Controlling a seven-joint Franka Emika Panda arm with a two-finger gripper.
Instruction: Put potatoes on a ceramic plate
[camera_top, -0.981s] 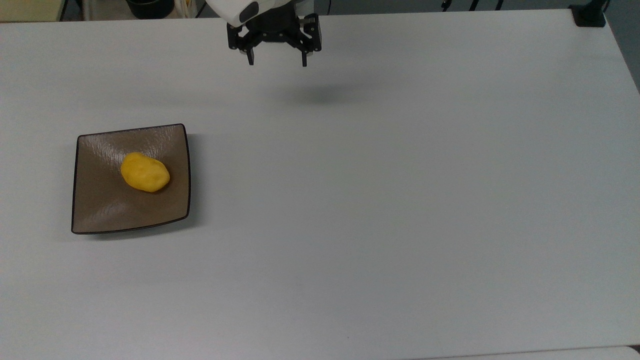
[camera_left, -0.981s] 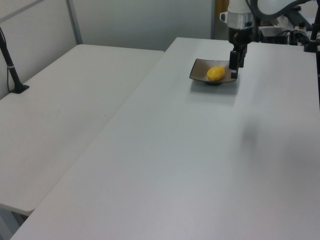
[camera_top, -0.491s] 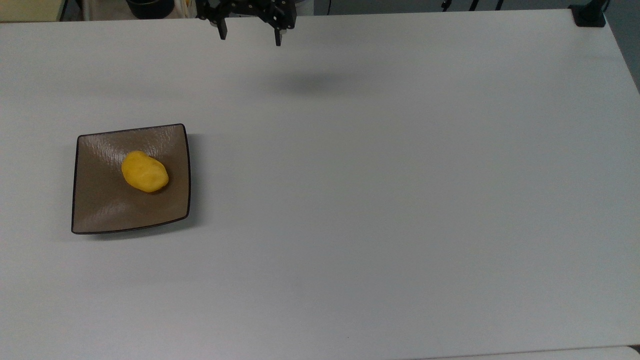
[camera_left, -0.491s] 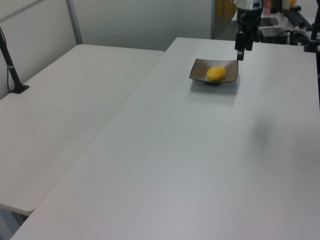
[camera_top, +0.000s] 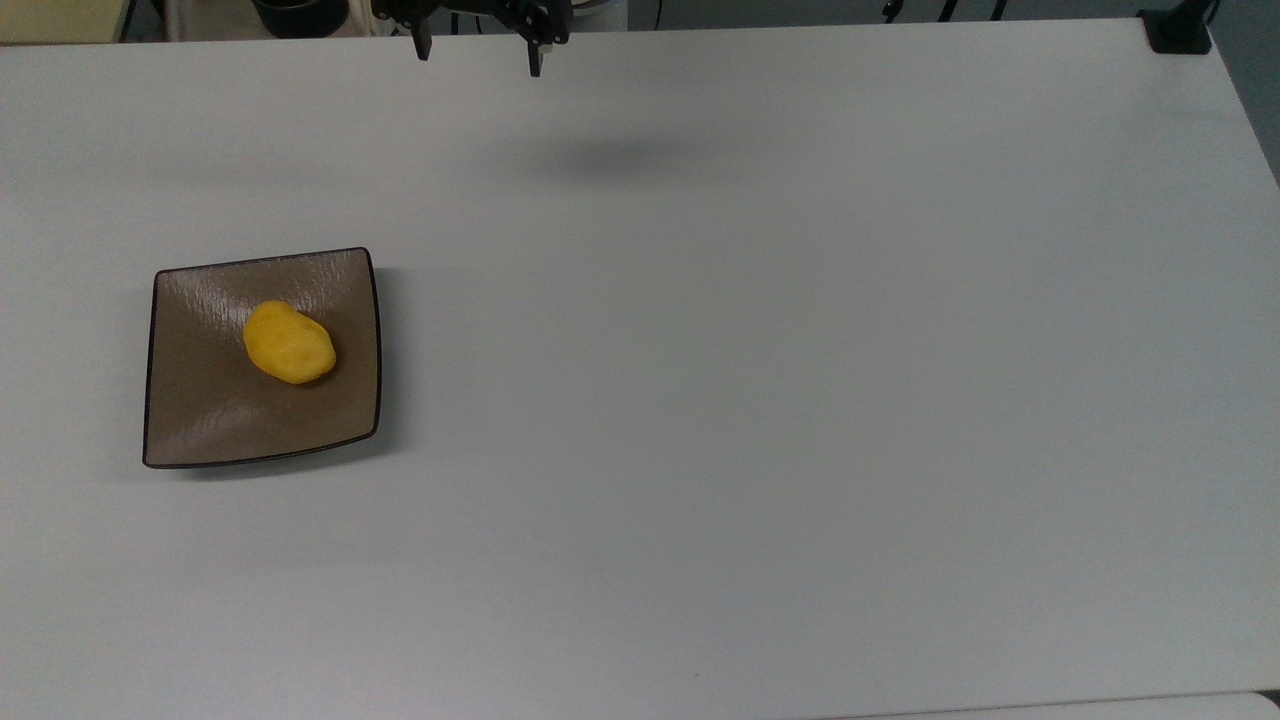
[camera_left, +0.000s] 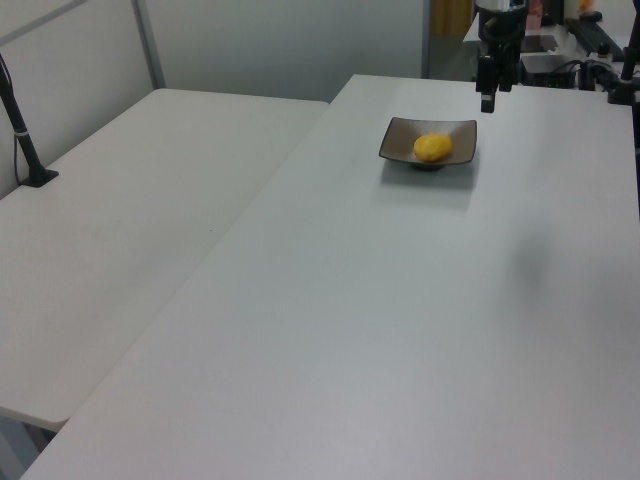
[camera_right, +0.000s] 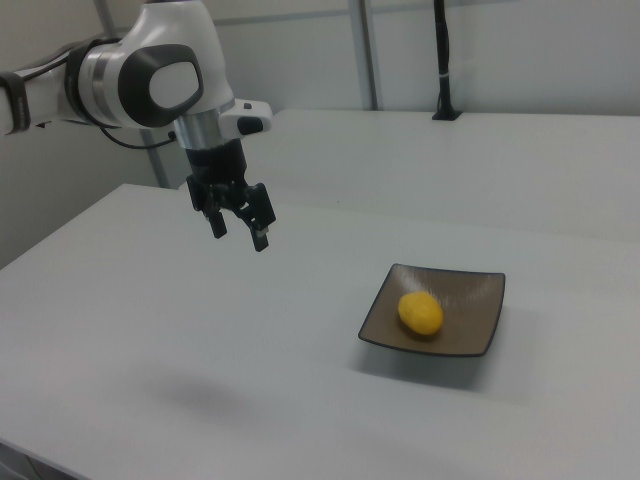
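So the potato (camera_top: 289, 343) sits on the ceramic plate (camera_top: 200, 420), job looks done; pincer (camera_right: 238, 228) hangs released, well clear.

Potato (camera_top: 289, 343) on plate (camera_top: 200, 420), top view's left; pincer (camera_top: 478, 52) well apart, raised.

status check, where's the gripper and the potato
Gripper open, empty, high above the table, clear of the plate. Potato resting on the square brown plate. Nothing in the way.
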